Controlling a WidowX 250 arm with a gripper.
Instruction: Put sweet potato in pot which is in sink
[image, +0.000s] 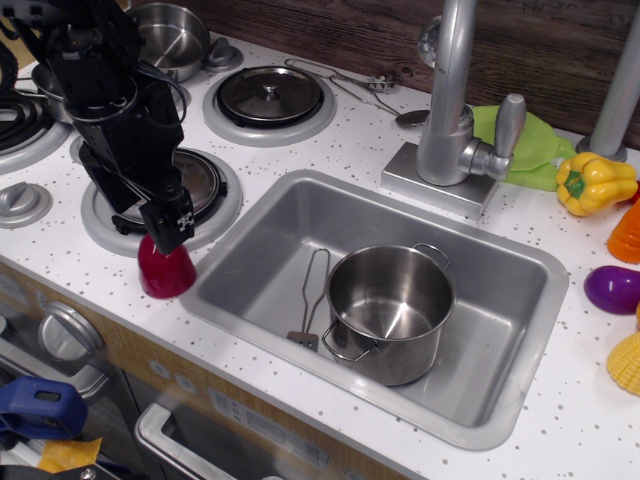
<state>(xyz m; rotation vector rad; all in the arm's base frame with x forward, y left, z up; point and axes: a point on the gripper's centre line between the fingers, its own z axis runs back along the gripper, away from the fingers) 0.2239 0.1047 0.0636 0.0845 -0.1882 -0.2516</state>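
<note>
Crimson-red and glossy, the sweet potato (166, 271) stands on the speckled white counter (330, 135), just beside the left rim of the sink (270, 210) and in front of a round stove burner (200, 180). Directly above it hangs the black gripper (170, 225), its fingers reaching down to the toy's narrow top; whether they are clamped on it or merely touching cannot be told from this angle. Inside the silver-grey basin sits the stainless-steel pot (390, 310), upright and empty, with a wire utensil (312, 295) (dark-tipped at its near end) lying on the sink floor to its left. Behind the sink rises a chrome faucet (450, 110) on a square base, with a green cloth (535, 145) beyond its lever. Farther along the counter to the right lie a yellow toy pepper (594, 182), an orange toy (626, 235) and a purple rounded toy (613, 289). At the back left, a smaller steel pot (170, 35) rests near a burner (270, 98) with a dark lid on it.
</note>
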